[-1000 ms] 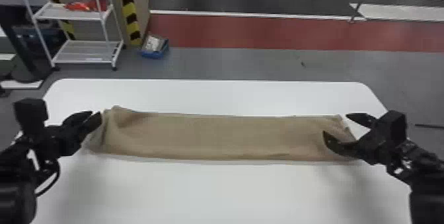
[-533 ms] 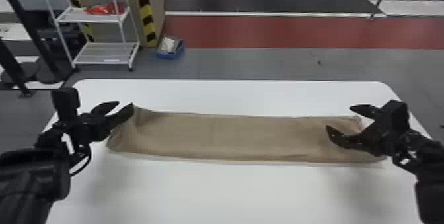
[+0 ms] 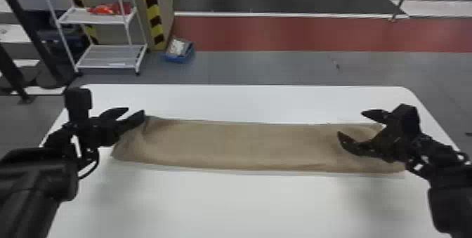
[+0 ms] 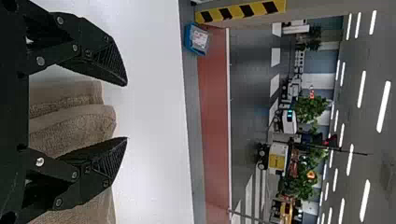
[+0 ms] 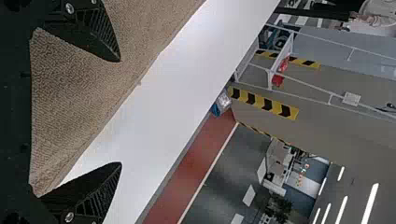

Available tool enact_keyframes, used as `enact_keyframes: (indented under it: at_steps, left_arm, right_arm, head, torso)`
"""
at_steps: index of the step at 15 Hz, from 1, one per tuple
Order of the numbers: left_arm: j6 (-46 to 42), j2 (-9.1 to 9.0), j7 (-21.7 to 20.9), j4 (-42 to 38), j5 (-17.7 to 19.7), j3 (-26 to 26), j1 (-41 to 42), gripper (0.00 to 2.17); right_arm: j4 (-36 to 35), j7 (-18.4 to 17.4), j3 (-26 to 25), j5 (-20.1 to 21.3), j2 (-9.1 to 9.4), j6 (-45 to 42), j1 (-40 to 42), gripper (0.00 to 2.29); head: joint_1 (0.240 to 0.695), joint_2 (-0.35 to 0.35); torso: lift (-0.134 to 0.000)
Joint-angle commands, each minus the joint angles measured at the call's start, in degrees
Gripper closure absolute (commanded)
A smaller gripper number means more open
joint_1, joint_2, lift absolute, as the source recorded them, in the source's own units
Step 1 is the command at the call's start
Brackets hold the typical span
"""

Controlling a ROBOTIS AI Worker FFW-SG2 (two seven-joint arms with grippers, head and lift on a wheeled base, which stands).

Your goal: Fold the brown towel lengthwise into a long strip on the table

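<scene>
Finishing the lengthwise fold looks like the step in hand, by my reckoning: the towel (image 3: 238,146) lies as a long strip across the surface (image 3: 246,205), set in from its far edge. Towards the surface's left edge, the left hand (image 3: 136,111) has its fingers well parted and nothing pinched; its tips are by the strip's far left corner, where the cloth is rumpled and its layers show. Over the right end, near the surface's right edge, the right hand (image 3: 351,123) is spread wide, empty, cloth beneath it. Next I'd want both lifted clear, or that left corner gently straightened without dragging the layers apart.
</scene>
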Motion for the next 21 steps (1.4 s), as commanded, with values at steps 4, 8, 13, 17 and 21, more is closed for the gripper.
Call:
enact_keyframes:
  at_steps: [4,8,13,17,21]
  left_arm:
    - [1.7,1.22,-0.5,-0.1,1.2,0.7,0.6,0.57]
    - [4.0,0.78,-2.2,-0.7,1.4,-0.1,0.6,0.57]
    - [4.2,0.51,-1.8,-0.7,0.3,-1.7,0.2,0.73]
    - [3.8,0.51,-1.5,-1.5,0.9,-1.0,0.6,0.94]
    - [3.8,0.51,-1.5,-3.3,1.3,-0.6,1.5,0.95]
  right_arm:
    - [0.9,-0.5,1.2,0.3,0.04,-0.1,-0.7,0.10]
    - [0.9,-0.5,1.2,0.3,0.04,0.0,-0.8,0.10]
    - [1.2,-0.5,1.0,0.3,-0.23,-0.1,-0.4,0.10]
    - [1.3,-0.5,0.6,0.3,-0.31,-0.3,-0.4,0.10]
    - [1.5,-0.6,0.5,0.3,-0.31,-0.3,-0.3,0.10]
  head:
    - [0.695,0.008]
    - [0.695,0.007]
    - [0.695,-0.010]
    - [0.695,-0.017]
    - [0.695,-0.018]
  torso:
    - [-0.117]
    - [-0.117]
    - [-0.117]
    - [-0.117]
    - [-0.117]
